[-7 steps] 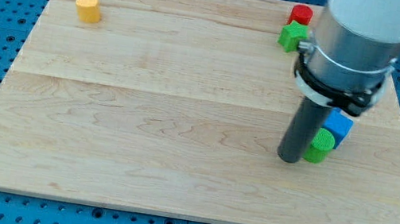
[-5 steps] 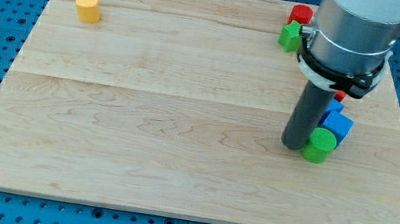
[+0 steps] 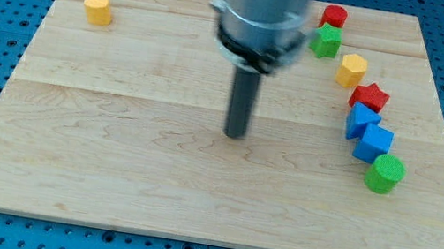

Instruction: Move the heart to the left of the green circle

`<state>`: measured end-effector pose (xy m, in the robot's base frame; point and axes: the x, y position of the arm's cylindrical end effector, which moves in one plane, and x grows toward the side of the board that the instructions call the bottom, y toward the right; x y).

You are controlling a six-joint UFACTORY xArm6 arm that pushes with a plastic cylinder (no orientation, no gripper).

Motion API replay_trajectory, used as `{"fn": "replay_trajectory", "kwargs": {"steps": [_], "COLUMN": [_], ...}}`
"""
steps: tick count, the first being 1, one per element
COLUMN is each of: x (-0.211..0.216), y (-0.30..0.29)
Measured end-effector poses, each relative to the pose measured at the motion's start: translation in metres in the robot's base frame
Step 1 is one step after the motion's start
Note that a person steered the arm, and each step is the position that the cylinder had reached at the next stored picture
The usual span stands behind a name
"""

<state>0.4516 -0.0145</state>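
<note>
The yellow heart lies near the board's top left corner. The green circle sits at the view's right, at the lower end of a curved row of blocks. My tip rests on the board near its middle, well left of the green circle and far right and below the heart, touching no block.
The curved row at the right runs from a red cylinder and green star through a yellow hexagon, a red star, a blue triangle and a blue cube. The wooden board lies on a blue pegboard.
My tip has moved left from beside the green circle to the board's middle. The green circle sits slightly further right and lower than before. The arm no longer hides the right-hand blocks.
</note>
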Motion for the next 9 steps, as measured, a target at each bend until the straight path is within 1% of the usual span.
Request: {"fn": "replay_trajectory", "kwargs": {"steps": [2,3,4,5,7,8,9], "x": [-0.174,-0.24,-0.246,-0.223,-0.163,-0.162,-0.148], "y": [-0.08,-0.167,-0.247,-0.263,-0.221,-0.172,-0.143]}}
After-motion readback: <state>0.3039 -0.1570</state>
